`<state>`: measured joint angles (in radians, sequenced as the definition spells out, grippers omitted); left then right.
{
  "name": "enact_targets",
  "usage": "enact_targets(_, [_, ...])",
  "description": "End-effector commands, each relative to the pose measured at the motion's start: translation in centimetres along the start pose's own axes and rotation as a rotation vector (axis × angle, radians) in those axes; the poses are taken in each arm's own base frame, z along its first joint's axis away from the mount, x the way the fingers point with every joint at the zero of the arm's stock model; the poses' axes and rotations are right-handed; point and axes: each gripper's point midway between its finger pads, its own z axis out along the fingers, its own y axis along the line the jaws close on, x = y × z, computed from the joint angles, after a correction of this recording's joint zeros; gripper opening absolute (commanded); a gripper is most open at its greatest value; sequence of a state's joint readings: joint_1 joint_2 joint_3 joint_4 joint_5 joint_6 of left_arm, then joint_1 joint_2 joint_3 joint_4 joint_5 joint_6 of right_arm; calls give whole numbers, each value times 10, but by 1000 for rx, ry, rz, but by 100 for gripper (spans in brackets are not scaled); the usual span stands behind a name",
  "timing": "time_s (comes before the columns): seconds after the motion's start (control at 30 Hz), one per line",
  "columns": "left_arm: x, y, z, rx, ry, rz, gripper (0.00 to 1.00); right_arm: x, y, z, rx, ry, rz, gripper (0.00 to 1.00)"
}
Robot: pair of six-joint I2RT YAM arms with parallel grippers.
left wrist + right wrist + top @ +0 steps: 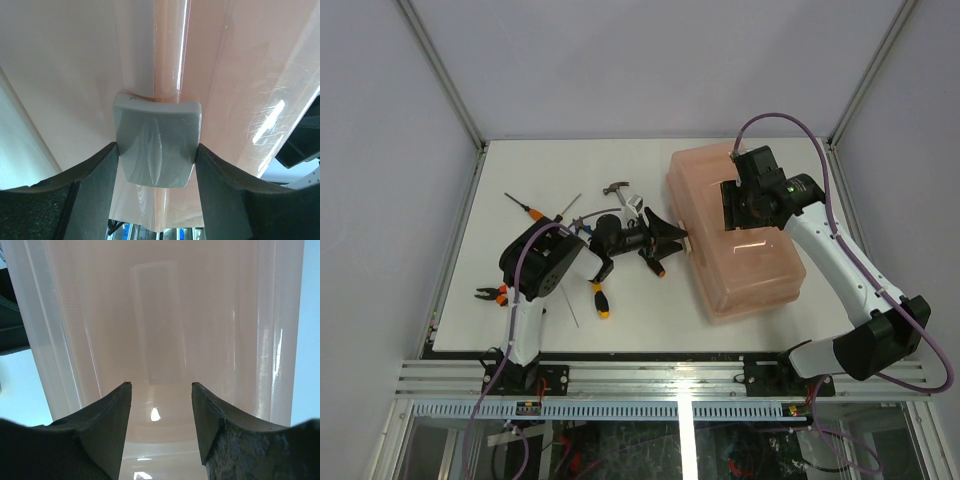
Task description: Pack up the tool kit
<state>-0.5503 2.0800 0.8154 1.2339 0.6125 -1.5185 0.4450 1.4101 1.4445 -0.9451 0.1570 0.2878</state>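
Note:
The salmon-pink toolbox (750,250) lies closed on the right of the table. Its grey latch (157,145) sits on the side facing left. My left gripper (678,240) reaches in from the left, its fingers (90,190) touching both sides of the latch. My right gripper (738,212) is open over the lid (160,315), with nothing between its fingers. A small hammer (617,190), an orange screwdriver (533,210), a yellow-black screwdriver (600,298) and pliers (490,293) lie on the table left of the box.
Another orange-and-black handled tool (656,262) lies just under my left gripper. A thin metal rod (570,205) lies near the yellow-black screwdriver. The white table top (570,330) ends at a metal rail at the near edge.

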Motion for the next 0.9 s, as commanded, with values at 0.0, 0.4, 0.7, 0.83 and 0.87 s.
enact_targets(0.0, [-17, -28, 9, 73, -91, 51, 28, 72, -10, 13, 52, 318, -68, 58])
enact_targets(0.4, [-12, 3, 3, -164, -82, 23, 0, 74, -9, 14, 41, 305, -58, 58])
enact_targets(0.7, [-4, 17, 3, -241, -57, 37, 4, 80, -11, 10, 44, 298, -45, 58])
enact_targets(0.83, [2, 16, 9, -178, -30, 85, 39, 84, -13, 7, 49, 303, -45, 58])
enact_targets(0.87, [2, 18, 10, -166, -31, 86, 44, 85, -14, 6, 51, 303, -44, 58])
